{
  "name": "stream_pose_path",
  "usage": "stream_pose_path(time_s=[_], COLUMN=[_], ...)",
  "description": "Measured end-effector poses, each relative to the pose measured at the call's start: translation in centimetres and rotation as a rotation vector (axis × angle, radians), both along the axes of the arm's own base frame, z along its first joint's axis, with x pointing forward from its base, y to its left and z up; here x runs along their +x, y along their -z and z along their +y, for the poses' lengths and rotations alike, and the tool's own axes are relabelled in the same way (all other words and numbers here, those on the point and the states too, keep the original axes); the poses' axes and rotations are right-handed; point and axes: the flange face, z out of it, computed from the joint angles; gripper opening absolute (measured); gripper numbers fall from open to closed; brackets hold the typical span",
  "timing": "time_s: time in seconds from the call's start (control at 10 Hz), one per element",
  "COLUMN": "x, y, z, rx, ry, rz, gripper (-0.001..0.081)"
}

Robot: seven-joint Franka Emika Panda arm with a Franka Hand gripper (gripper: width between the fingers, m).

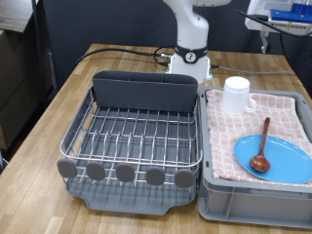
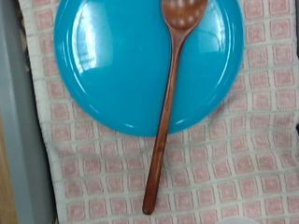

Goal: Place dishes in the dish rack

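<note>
The turquoise plate lies flat on the pink checked cloth at the exterior view's right. The wooden spoon rests with its bowl on the plate and its handle pointing towards the white mug, which stands upside down on the cloth further back. The dish rack, with its grey caddy and row of round tabs, holds no dishes. The wrist view looks straight down on the plate and spoon. The gripper's fingers show only at the exterior view's top right; the arm's base is seen too.
The grey bin lined with the pink checked cloth stands right of the rack; its wall shows in the wrist view beside the cloth. Both sit on a wooden table. A cable lies behind the rack.
</note>
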Motion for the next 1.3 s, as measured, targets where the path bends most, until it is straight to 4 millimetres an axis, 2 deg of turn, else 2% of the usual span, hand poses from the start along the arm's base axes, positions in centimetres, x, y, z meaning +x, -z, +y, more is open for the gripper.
stream_pose_path(time_s=[0.3, 0.7, 1.3], x=[0.6, 0.3, 0.0], y=[3.9, 8.5, 14.0], z=[1.2, 2.3, 2.2], rx=[-0.009, -0.009, -0.002], ry=[0.052, 0.082, 0.084], rz=[-0.026, -0.044, -0.060], gripper=[0.0803, 0.0803, 0.0803])
